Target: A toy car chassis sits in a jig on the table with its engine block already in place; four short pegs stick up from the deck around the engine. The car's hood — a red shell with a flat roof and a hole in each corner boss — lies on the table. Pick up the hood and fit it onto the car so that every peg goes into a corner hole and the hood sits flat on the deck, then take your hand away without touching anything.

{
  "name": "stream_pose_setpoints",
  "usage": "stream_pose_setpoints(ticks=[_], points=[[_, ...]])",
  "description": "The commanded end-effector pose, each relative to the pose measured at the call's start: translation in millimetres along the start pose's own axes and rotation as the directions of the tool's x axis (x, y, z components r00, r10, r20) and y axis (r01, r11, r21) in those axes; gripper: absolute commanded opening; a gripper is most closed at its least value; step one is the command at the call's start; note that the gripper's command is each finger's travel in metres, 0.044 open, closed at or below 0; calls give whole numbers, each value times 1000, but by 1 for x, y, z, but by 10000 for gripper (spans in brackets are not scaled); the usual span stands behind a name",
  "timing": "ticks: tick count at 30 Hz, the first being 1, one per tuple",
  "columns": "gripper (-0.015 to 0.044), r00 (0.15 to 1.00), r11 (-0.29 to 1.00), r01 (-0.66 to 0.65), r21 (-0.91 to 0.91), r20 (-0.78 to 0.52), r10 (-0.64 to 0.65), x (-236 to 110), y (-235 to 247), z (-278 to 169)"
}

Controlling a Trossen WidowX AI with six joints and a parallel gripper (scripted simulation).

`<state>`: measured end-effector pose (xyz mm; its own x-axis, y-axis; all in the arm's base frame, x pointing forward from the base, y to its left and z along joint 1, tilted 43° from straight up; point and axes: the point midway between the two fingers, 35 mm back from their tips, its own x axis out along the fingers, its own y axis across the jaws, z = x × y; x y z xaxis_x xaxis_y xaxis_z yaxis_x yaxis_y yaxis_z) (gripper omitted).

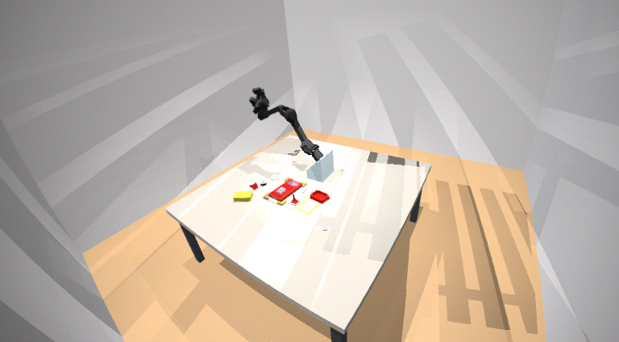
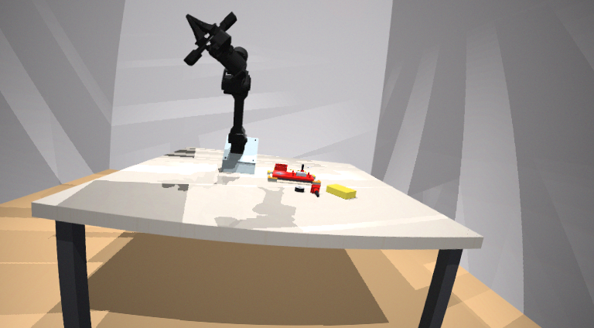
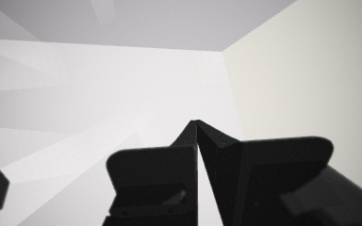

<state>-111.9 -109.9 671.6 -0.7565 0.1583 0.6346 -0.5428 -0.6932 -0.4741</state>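
The red car chassis (image 1: 285,192) (image 2: 292,173) sits in its yellow-cornered jig near the middle of the table, with the grey engine block on its deck. The red hood (image 1: 319,195) lies on the table just right of the jig in the top view; I cannot pick it out in the exterior view. My gripper (image 1: 256,90) (image 2: 189,18) (image 3: 195,124) is shut and empty. It is raised high above the table, far from the hood and the car, and points up and away. The wrist view shows only the closed fingers against the walls.
A yellow block (image 1: 243,195) (image 2: 340,191), a small black wheel (image 1: 263,183) (image 2: 299,189) and a small red part (image 1: 255,185) (image 2: 315,189) lie left of the jig. A yellow-outlined rectangle (image 1: 308,206) is in front of the hood. The arm's pale blue base (image 1: 321,167) (image 2: 240,155) stands behind.
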Motion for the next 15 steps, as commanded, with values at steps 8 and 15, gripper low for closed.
stream_pose_setpoints(ticks=[8,15], points=[[157,996,1000,-30,2,83,30,-12,14,21],[341,954,994,-107,9,282,101,-51,44,69]])
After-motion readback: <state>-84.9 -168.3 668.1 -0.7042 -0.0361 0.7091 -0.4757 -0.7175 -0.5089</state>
